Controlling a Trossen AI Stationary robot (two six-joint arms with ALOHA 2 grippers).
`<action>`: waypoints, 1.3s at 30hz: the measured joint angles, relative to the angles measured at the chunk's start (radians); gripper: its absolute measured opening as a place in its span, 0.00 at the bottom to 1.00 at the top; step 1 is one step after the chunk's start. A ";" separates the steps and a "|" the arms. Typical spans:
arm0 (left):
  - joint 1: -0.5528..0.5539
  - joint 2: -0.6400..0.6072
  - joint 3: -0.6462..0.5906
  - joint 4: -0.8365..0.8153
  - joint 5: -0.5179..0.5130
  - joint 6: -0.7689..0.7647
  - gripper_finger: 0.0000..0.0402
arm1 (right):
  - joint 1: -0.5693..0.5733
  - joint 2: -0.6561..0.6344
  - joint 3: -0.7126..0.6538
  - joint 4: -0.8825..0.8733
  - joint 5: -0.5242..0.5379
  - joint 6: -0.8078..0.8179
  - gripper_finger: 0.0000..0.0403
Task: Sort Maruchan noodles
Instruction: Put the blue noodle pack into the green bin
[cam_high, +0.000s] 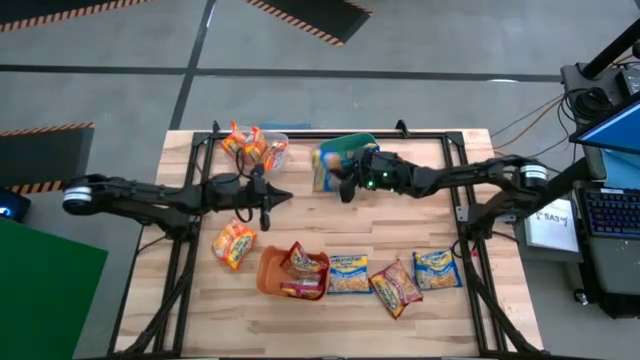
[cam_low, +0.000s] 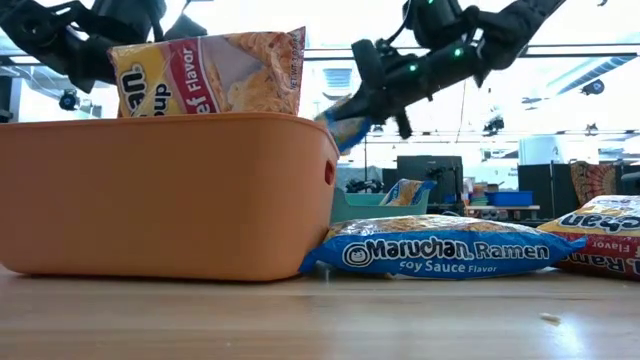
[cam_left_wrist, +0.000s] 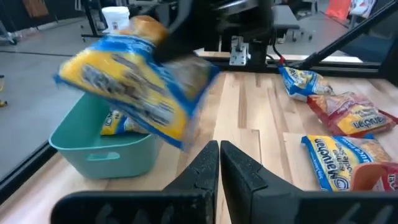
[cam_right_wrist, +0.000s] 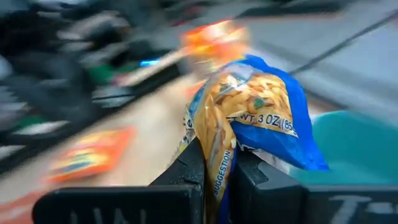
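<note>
A workshop with a grey floor and striped hazard markings is seen around a light wooden bench (cam_high: 330, 310), and monitors and desks are visible beyond it in the low view. A blue noodle packet (cam_right_wrist: 249, 118) is pinched by one edge between the fingers of the right gripper (cam_right_wrist: 219, 168), which are pressed against the plastic; the packet is held in the air, just above the rim of the teal tub (cam_left_wrist: 102, 146). A second blue packet (cam_left_wrist: 121, 121) is seen lying inside that tub, below the held one.

The fingers of the left gripper (cam_left_wrist: 219, 165) are pressed together with nothing between them; this gripper is held over the middle of the bench, near the teal tub. Just beside it, an orange packet (cam_high: 233, 244) lies flat on the wood. Behind the left fingers, a clear tub (cam_high: 262, 146) with orange packets in it is seen at the bench's far edge.

An orange tub (cam_low: 160, 195) holding dark red packets (cam_low: 215, 70) stands at the near edge. Beside it, two blue packets (cam_high: 348, 274) (cam_high: 436, 269) and one dark red packet (cam_high: 396, 288) are laid out in a row, well apart from both grippers.
</note>
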 joint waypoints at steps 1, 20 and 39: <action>0.000 -0.003 0.000 0.004 0.000 0.000 0.00 | 0.000 -0.016 0.000 -0.024 0.075 -0.032 0.06; 0.000 0.003 0.000 0.029 -0.026 -0.013 0.00 | 0.000 0.141 -0.013 0.126 0.656 -0.151 0.06; 0.000 0.003 -0.002 0.076 -0.027 -0.078 0.00 | 0.026 0.024 -0.010 0.182 0.504 -0.226 0.06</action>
